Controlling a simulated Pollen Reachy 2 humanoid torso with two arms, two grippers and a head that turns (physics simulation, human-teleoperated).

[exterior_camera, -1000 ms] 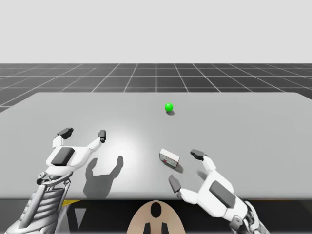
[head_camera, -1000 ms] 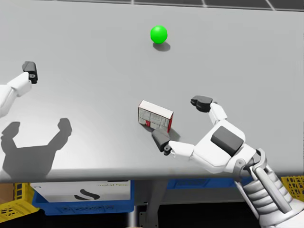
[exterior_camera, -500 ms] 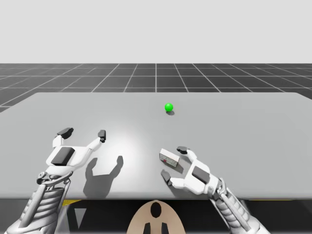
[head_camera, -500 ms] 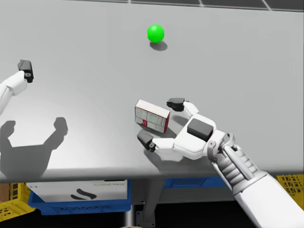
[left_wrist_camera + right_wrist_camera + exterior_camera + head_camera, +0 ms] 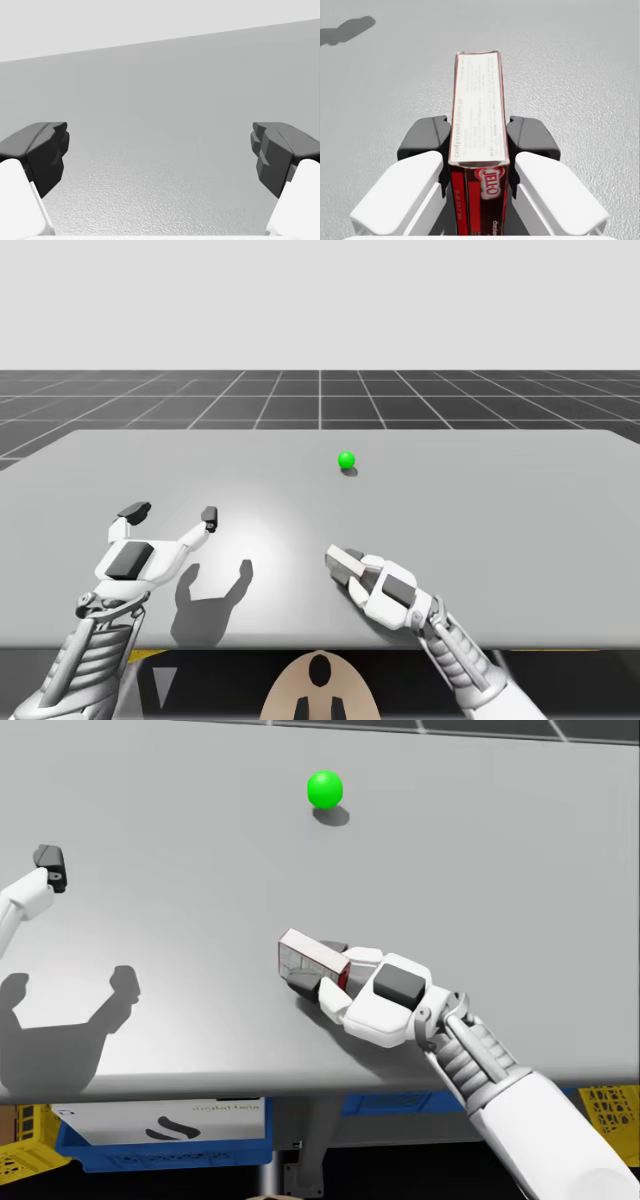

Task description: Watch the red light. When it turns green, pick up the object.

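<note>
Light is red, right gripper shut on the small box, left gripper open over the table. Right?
Not quite: the light is green, not red, as the high view shows. The rest holds: the right gripper is shut on the small box, and the left gripper is open over the table.

The box (image 5: 343,562) stands on edge on the worktop (image 5: 500,500), close to the near rim and a little right of the middle. My right pincer (image 5: 477,137) reaches it from 5 o'clock, one finger pressed against each broad side, with the box running out ahead of the fingertips. From the box, the light (image 5: 346,460) sits at 12 o'clock, well apart, further back on the worktop. My left pincer (image 5: 171,512) hangs above the worktop at 10 o'clock from the box, well apart from it, fingers spread wide with bare worktop between them. Below the near rim, at 7 o'clock from the box, lies a crate (image 5: 150,1155).
</note>
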